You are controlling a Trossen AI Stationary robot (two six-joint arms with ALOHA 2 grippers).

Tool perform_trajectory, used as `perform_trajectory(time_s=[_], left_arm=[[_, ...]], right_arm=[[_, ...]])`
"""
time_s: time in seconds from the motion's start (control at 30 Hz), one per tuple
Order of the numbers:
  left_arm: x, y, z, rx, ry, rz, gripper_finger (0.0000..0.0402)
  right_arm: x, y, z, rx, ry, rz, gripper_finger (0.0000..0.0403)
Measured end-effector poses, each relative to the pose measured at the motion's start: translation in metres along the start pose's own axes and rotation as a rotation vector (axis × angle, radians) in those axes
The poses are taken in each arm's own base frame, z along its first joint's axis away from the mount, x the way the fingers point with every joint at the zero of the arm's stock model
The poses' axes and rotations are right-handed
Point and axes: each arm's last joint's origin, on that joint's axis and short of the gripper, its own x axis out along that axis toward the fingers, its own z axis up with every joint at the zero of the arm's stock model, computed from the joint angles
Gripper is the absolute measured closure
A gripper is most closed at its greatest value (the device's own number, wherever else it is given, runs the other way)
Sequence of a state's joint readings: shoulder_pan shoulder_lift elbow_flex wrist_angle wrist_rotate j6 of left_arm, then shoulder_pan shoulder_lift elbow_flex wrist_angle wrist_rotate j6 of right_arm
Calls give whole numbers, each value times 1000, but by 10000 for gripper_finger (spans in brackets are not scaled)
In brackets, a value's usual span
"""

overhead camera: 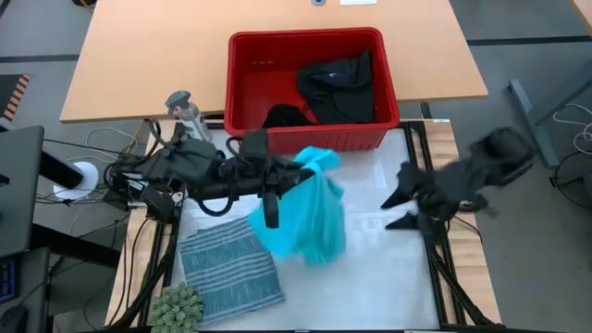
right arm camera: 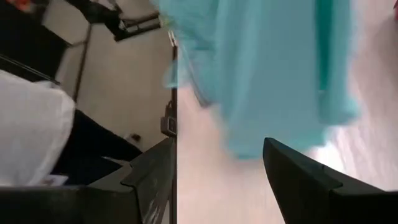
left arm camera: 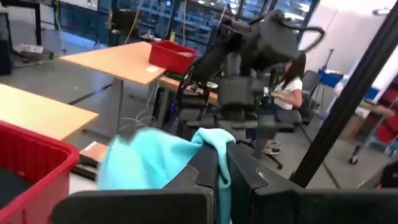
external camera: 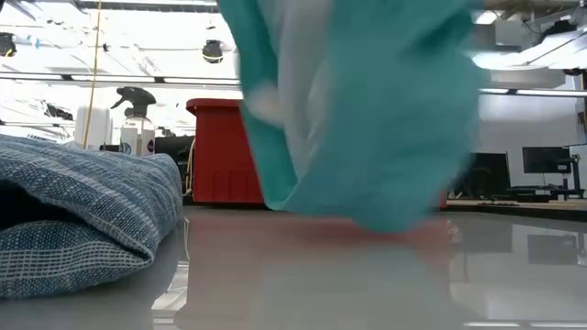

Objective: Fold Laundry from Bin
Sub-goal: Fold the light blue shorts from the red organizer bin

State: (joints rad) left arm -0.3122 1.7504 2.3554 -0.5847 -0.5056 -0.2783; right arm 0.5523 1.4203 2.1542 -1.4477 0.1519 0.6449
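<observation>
A bright turquoise garment (overhead camera: 310,217) hangs from my left gripper (overhead camera: 313,169) over the middle of the white mat, in front of the red bin (overhead camera: 242,102). Black garments (overhead camera: 338,83) lie in the bin. A folded blue-grey striped garment (overhead camera: 229,268) lies flat on the mat at the near left. My right gripper (overhead camera: 388,211) stands open to the right of the turquoise garment, fingers pointing at it, touching nothing. My left gripper pinches a bunched top part of the turquoise garment (left arm camera: 214,140) between its two fingers, reaching level from the table's left. The cloth hangs slack below the fingers. In the low view its lower end (external camera: 385,215) is close to the table; whether it touches, I cannot tell.
A spray bottle (overhead camera: 185,109) stands left of the bin. A small green plant (overhead camera: 176,310) sits at the near left corner. The mat's right half (overhead camera: 388,277) is bare. A person sits at a desk in the room beyond (left arm camera: 292,87).
</observation>
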Motion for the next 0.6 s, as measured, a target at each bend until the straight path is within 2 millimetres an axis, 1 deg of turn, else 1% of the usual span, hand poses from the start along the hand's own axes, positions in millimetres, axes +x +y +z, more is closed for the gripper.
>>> perform_trajectory(time_s=[0.07, 0.13, 0.2, 0.33, 0.4, 0.5, 0.6], left_arm=[[-2, 1, -4, 6, 42, 11, 401], [2, 5, -12, 2, 98, 30, 401], [13, 12, -26, -6, 160, 42, 401], [42, 31, -60, -8, 257, 79, 401], [52, 46, -73, -17, 276, 140, 401], [66, 75, -94, 0, 317, 251, 401], [80, 110, -127, -12, 408, 355, 401]], right_arm=[[15, 10, -2, 5, 30, -22, 133], [29, 21, -5, -10, 61, -35, 133], [43, 30, -10, -37, 92, -69, 133], [68, 46, -21, -98, 147, -144, 133], [77, 51, -26, -98, 159, -190, 133], [84, 54, -34, -99, 176, -260, 133], [91, 58, -40, -98, 167, -282, 133]])
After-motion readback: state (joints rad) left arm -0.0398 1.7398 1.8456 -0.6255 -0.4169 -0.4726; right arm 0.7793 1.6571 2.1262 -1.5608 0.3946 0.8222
